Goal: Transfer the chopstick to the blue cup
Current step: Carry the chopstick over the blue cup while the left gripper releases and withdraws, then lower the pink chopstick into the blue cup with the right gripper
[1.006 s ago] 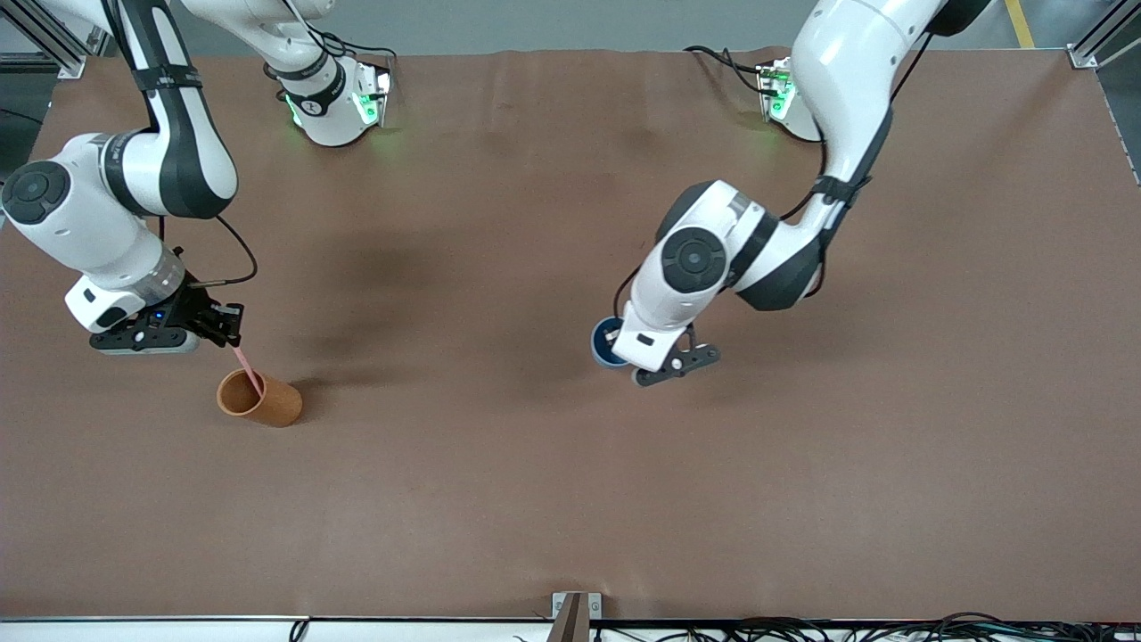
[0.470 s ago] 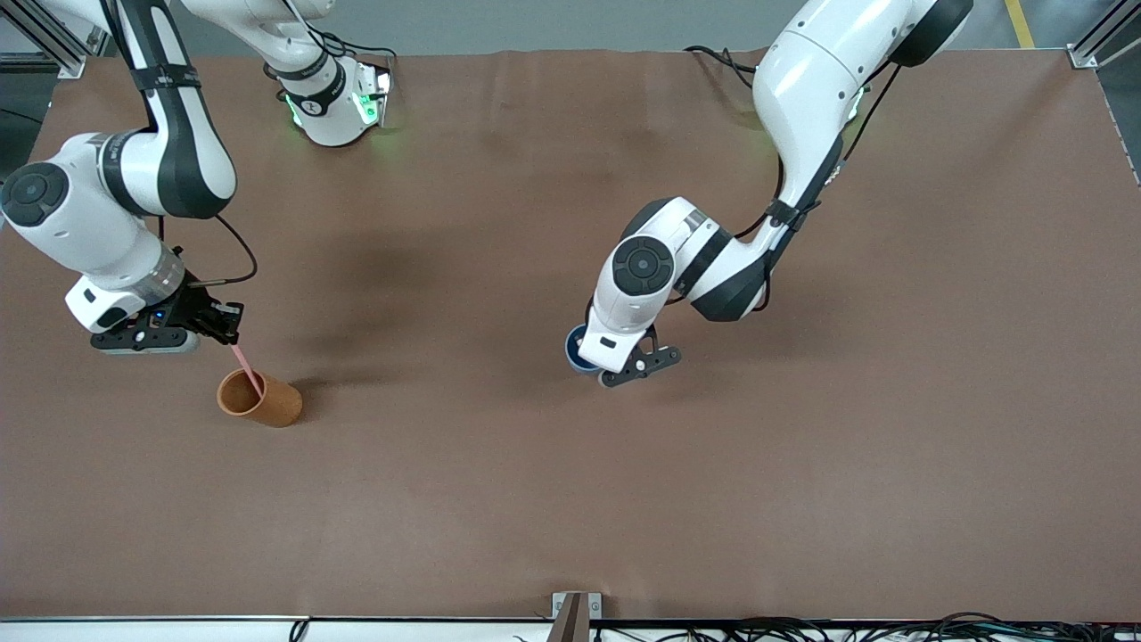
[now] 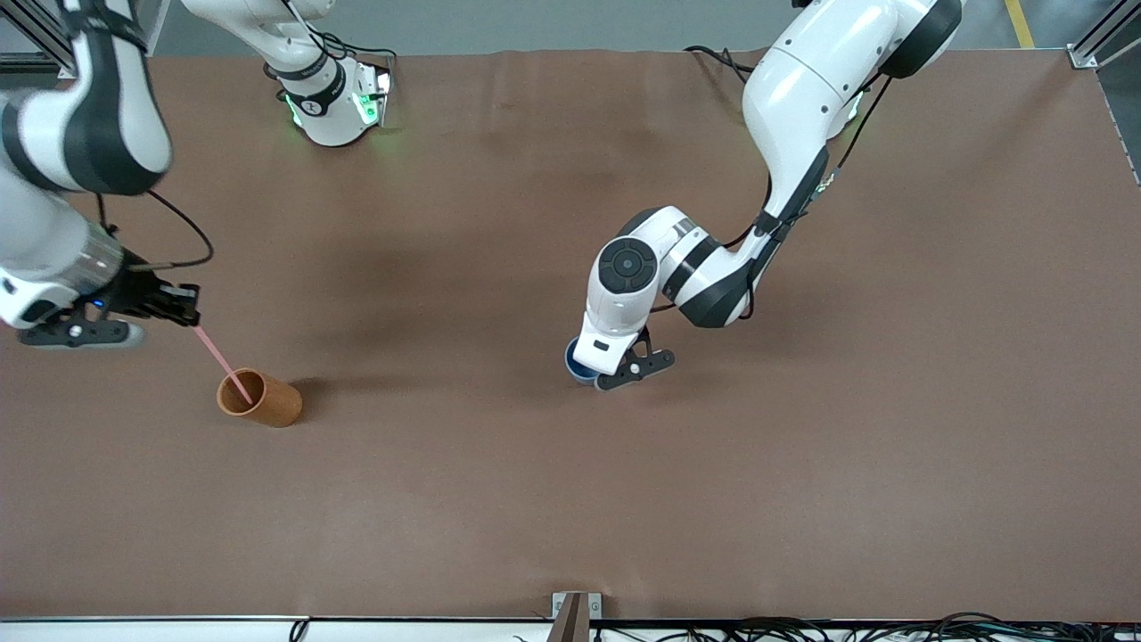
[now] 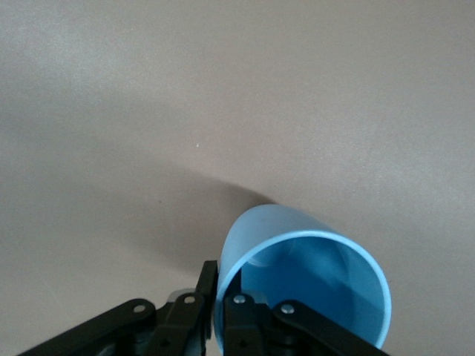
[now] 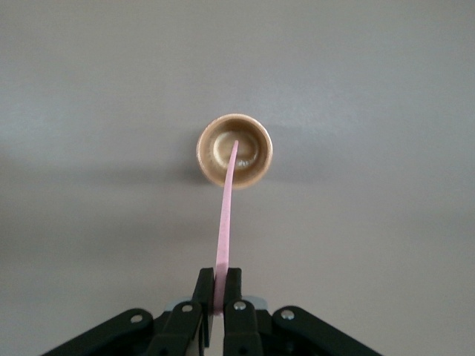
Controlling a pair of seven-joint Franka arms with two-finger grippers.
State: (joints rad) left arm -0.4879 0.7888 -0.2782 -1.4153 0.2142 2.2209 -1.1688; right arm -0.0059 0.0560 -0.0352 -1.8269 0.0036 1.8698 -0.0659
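At the right arm's end of the table, the right gripper (image 3: 189, 314) hangs above the orange-brown cup (image 3: 259, 399), its fingers pinched tight on the upper end of the chopstick (image 3: 223, 358). The pink stick slants down from the fingers, and its lower tip sits at the cup's mouth — in the right wrist view the tip (image 5: 234, 145) lines up with the middle of the opening, and in the front view it dips inside the cup. Nothing else shows in the orange-brown cup (image 5: 234, 150).

Near the middle of the table, the left gripper (image 3: 595, 378) is clamped on the rim of the blue cup (image 3: 577, 365), mostly hidden under the arm in the front view. The left wrist view shows one finger outside the wall and one inside, the gripper (image 4: 220, 302) nipping the thin edge, and the blue cup (image 4: 297, 274) showing a bare interior (no chopstick in it). The two cups stand well apart on the brown table (image 3: 570, 499).
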